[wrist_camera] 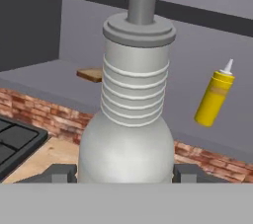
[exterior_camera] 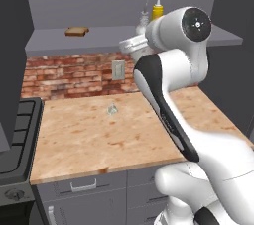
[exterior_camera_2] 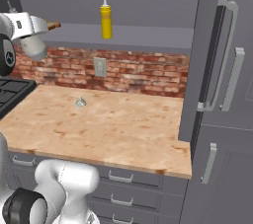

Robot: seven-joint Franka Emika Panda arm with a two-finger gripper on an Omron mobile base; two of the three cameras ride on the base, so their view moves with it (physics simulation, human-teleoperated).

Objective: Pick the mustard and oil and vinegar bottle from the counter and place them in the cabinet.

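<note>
My gripper [wrist_camera: 126, 172] is shut on the oil and vinegar bottle [wrist_camera: 129, 134], a pale ribbed pear-shaped bottle that stands upright between the two fingers [wrist_camera: 61, 172] in the hand view. Its narrow top [exterior_camera: 144, 15] pokes up behind my arm at shelf height. The yellow mustard [exterior_camera: 157, 10] [exterior_camera_2: 105, 19] [wrist_camera: 214, 98] stands upright on the grey shelf of the cabinet [exterior_camera: 99, 38] [exterior_camera_2: 148, 35], to the right of the held bottle and apart from it. The wooden counter [exterior_camera: 99, 135] [exterior_camera_2: 113, 124] lies below.
A slice of bread [exterior_camera: 77, 31] [wrist_camera: 91, 74] lies on the shelf to the left. A tiny clear glassy object [exterior_camera: 112, 110] [exterior_camera_2: 80, 102] sits on the counter. A black stove [exterior_camera: 15, 135] [wrist_camera: 15, 139] borders the counter's left; tall grey doors [exterior_camera_2: 222, 70] stand at the right.
</note>
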